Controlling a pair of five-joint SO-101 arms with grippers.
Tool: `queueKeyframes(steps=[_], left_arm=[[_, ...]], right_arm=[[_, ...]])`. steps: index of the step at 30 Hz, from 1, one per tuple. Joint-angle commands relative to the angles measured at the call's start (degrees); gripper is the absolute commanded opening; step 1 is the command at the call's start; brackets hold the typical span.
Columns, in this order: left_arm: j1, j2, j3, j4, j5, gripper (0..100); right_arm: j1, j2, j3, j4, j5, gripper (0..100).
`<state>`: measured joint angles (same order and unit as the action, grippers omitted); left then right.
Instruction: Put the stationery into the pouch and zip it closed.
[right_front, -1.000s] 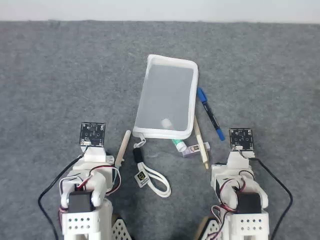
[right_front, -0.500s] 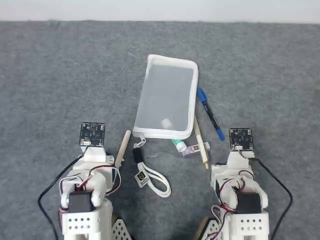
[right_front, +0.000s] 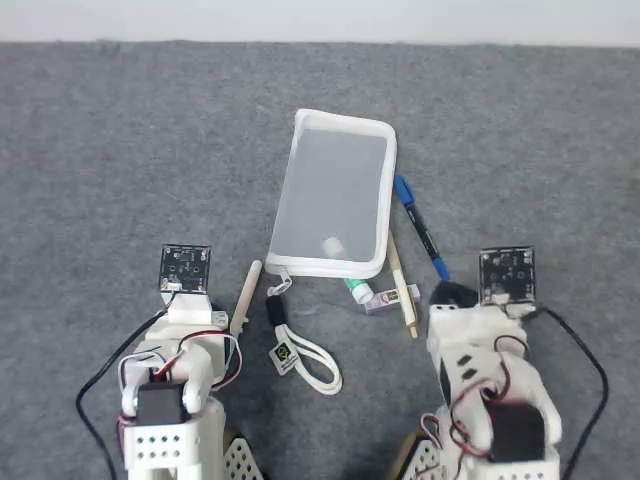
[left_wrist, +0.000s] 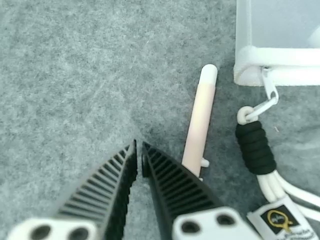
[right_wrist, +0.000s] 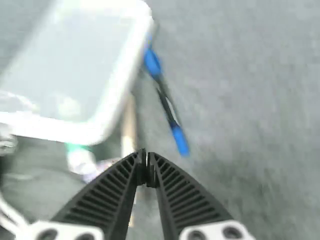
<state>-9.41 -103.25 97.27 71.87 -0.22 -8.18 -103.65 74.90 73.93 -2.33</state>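
Beige pen (left_wrist: 200, 125): prob. light, stiff, slick; just beside L tool (left_wrist: 139, 150), pressed together, empty. Grip mid-barrel. R tool (right_wrist: 146, 159) likewise; blue pen (right_wrist: 165, 107) ahead.

1. One pouch (right_front: 335, 200).
2. Three pens: one blue pen (right_front: 420, 228) and two beige ones, the first beige pen (right_front: 245, 297) and the second beige pen (right_front: 402, 285).
3. Two small pieces: one green piece (right_front: 357, 290) and one purple piece (right_front: 392, 299).
4. One strap (right_front: 310, 360), bearing one tag (right_front: 284, 357).
5. Two arms, the left arm (right_front: 175, 380) and the right arm (right_front: 490, 390).
6. Two grippers, one per arm: the left gripper (left_wrist: 139, 146) and the right gripper (right_wrist: 146, 152).
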Motion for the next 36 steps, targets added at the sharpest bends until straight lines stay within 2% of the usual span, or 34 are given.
queueKeyframes(steps=[1, 4, 10, 16, 19, 22, 29, 36], left_arm=[[0.18, -0.97, -0.66, 0.35, 1.14, 1], [0.18, -0.97, -0.66, 0.35, 1.14, 1], [0.18, -0.97, -0.66, 0.35, 1.14, 1], [0.18, -0.97, -0.66, 0.35, 1.14, 1], [0.18, -0.97, -0.66, 0.35, 1.14, 1], [0.18, -0.97, -0.66, 0.35, 1.14, 1], [0.18, -0.97, -0.66, 0.35, 1.14, 1], [0.18, -0.97, -0.66, 0.35, 1.14, 1]], right_arm=[[-9.01, 0.04, -8.26, 0.84, -0.44, 0.6], [-15.78, 0.04, -8.62, -0.31, -0.62, 0.8], [-24.13, 4.09, -8.79, -6.99, -3.25, 0.9], [-31.69, 21.32, -8.88, -16.75, -3.34, 1.3], [-36.0, 30.02, -8.88, -20.7, -3.52, 7.9], [-39.16, 38.37, -8.88, -24.22, -7.38, 14.2], [-45.85, 55.08, -8.88, -32.57, -11.16, 14.5], [-50.24, 66.68, -8.88, -37.85, -11.43, 14.5]])
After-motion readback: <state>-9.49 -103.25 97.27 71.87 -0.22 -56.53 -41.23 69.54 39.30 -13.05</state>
